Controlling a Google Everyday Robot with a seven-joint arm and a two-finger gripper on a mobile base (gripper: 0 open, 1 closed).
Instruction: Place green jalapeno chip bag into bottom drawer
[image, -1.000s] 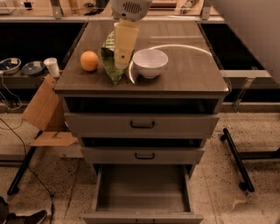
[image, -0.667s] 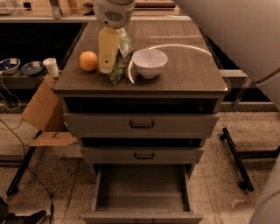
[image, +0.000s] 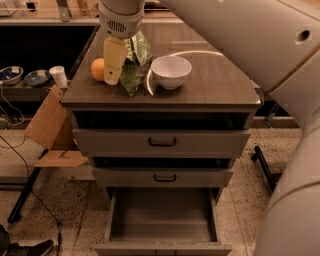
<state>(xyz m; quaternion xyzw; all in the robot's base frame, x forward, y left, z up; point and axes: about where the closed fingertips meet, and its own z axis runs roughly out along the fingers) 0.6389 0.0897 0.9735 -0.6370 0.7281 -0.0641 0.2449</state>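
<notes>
arm (image: 260, 45): fills 1 to 5 o'clock of view; may hide drop zone on descent.
cabinet top (image: 210, 95): bare to right of white bowl; front edge at 6 o'clock of bag, near. Cleanest exit.
bottom drawer (image: 162, 215): pulled out at 6 o'clock, low, plain inside, wide room. Risk: early release, landing on floor past front lip.
upper drawers (image: 162, 142): fronts above bottom drawer's rear; could catch bag on way down.
white bowl (image: 171, 71): 3 o'clock of bag, just beside; could get nudged on lift.
green jalapeno chip bag (image: 132, 75): upright on top, 11 o'clock of view, between orange and bowl; crinkly foil, likely to slip with shallow pinch.
orange (image: 98, 69): 9 o'clock of bag, just beside gripper; could roll off left edge if bumped.
gripper (image: 119, 65): at bag's left side, bag height; clenched or released, cannot tell.
</notes>
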